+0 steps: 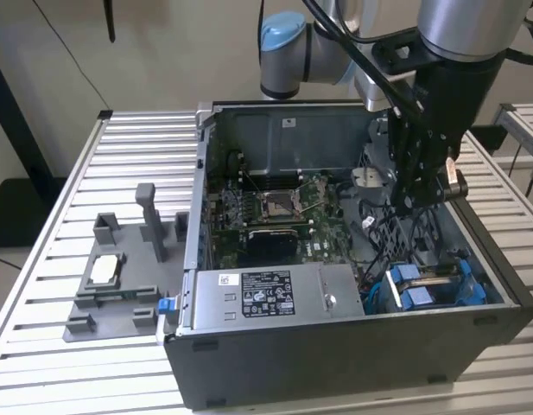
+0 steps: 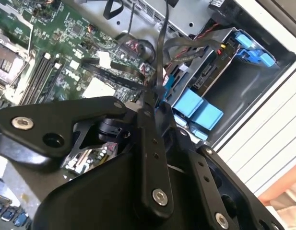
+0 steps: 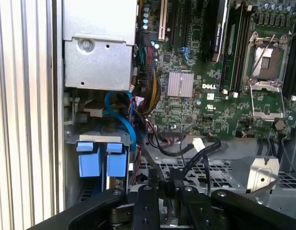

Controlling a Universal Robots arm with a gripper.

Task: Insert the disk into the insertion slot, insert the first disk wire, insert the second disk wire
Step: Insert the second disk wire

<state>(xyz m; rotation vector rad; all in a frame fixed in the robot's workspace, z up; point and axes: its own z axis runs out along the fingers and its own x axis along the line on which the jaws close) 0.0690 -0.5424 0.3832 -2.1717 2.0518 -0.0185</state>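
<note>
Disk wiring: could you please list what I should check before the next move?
1. Disk seated in slot: ok, blue tabs sit at its mouth.
2. Pincer shut on wire: not yet, still closing.
3. Wire's plug lined up with disk: cannot tell.
4. Loose cables away from pincer: not ok, a loop lies close.
5. Pincer apart from case walls: ok in the exterior view.

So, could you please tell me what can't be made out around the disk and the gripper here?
The disk: in the exterior view, too small and shadowed to judge how deep it sits.
The black cables: in the first wrist view, their ends run behind the gripper; which is a disk wire is unclear.
The motherboard: in the second wrist view, the gripper's links cover part of it.
</note>
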